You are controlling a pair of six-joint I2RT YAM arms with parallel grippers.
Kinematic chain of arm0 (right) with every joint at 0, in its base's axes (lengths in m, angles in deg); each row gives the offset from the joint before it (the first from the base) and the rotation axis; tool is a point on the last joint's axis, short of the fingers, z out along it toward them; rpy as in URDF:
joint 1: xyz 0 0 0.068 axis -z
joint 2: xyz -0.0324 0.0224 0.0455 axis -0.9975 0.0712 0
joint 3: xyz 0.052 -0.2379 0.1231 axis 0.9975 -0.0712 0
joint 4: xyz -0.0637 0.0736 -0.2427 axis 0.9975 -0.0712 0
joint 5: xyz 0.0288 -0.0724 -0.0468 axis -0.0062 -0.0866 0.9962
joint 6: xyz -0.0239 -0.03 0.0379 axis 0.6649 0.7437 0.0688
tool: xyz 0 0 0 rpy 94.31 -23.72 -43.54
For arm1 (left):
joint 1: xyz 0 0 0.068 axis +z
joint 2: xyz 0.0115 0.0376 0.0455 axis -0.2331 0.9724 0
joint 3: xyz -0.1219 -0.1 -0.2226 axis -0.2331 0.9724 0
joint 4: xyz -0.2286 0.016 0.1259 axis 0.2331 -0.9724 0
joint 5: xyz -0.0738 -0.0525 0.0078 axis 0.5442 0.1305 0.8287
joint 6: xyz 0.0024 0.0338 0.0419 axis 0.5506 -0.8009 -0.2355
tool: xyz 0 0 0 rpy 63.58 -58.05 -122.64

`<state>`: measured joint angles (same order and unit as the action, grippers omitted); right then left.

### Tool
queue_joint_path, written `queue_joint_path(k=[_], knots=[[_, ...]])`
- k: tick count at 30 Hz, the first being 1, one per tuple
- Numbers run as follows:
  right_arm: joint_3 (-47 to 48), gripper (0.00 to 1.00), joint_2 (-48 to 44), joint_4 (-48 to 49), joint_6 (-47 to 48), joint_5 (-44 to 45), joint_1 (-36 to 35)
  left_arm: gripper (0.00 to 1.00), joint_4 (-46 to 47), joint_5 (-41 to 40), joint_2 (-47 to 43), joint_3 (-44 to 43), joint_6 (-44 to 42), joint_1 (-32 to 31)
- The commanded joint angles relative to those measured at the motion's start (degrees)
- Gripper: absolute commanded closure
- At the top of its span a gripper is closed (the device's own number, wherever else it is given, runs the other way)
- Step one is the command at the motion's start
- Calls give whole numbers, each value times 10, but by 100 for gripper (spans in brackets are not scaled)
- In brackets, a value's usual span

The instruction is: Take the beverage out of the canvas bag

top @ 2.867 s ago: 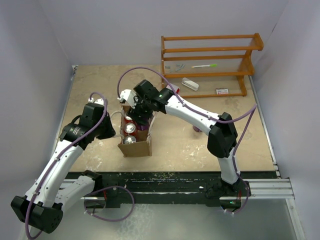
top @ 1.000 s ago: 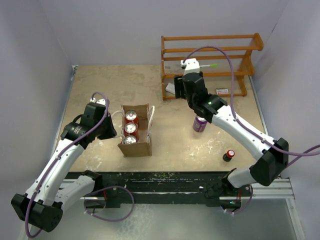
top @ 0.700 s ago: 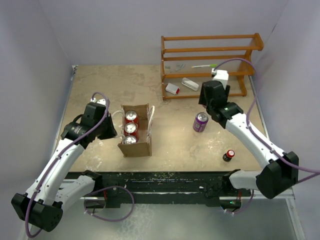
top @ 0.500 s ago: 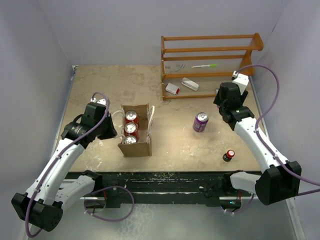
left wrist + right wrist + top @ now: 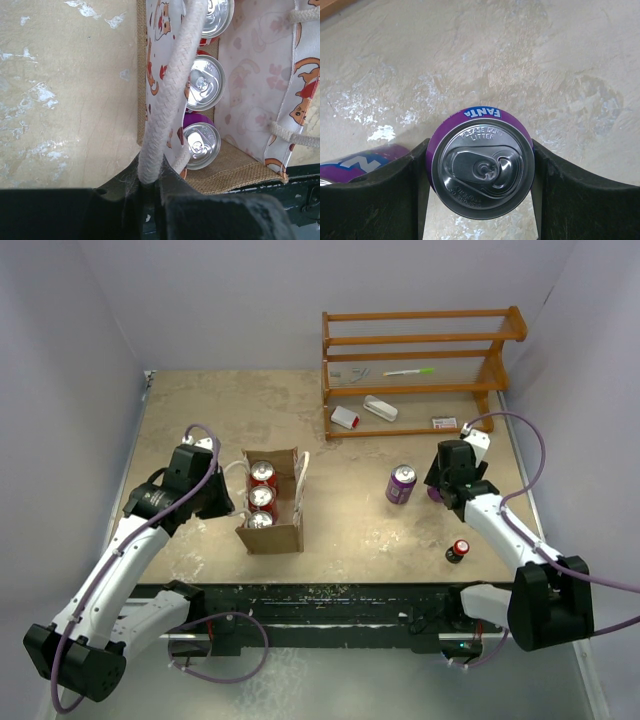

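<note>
1. One tan table [image 5: 350, 445] across the middle of the overhead view; orange wooden rack [image 5: 420, 370] at its upper right.
2. Canvas bag [image 5: 270, 537] left of centre, upright, open at the top; holds three cans [image 5: 261, 498] in a row, the nearest can [image 5: 201, 145] purple-sided in the left wrist view.
3. Left gripper [image 5: 149, 182] at the bottom of the left wrist view, jaws pinched tight on the bag's white rope handle [image 5: 170, 95]; probably steadying the bag.
4. Right gripper [image 5: 482, 172] at the right middle of the overhead view, well apart from the bag, jaws clamped on both sides of a purple Fanta can [image 5: 482, 170] seen top-on; cannot tell whether resting on the table or just above it.
5. Second purple can [image 5: 402, 483] upright on the table just left of that gripper; small dark bottle [image 5: 458, 551] with a red cap toward the lower right.
6. Judged progress: partly done. Apparently one can out and set down, another out and awaiting release; three left inside, so more trips likely if all must come out.
</note>
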<state>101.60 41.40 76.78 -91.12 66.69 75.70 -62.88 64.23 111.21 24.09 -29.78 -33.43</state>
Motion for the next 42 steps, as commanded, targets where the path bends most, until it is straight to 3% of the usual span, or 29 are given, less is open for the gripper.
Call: queue_joint_path(k=[1,11,20,21,23,38,42], knots=[[-16,100,-30,91,-21,-7,0,100,13,-3,3,-2,3,-3],[-46,98,-33,104,-24,-10,0,100,12,-5,8,-3,4,-3],[-48,43,-36,104,-23,-13,0,100,12,-6,7,-3,5,-3],[-49,33,-38,103,-22,-13,0,100,11,-7,6,-3,5,-3],[-50,24,-41,103,-24,-13,0,100,11,-7,6,-3,5,-3],[8,14,-85,94,-2,-6,0,100,12,-4,1,-3,4,-3],[37,13,-86,145,39,-66,0,100,13,-1,-1,-3,3,-3]])
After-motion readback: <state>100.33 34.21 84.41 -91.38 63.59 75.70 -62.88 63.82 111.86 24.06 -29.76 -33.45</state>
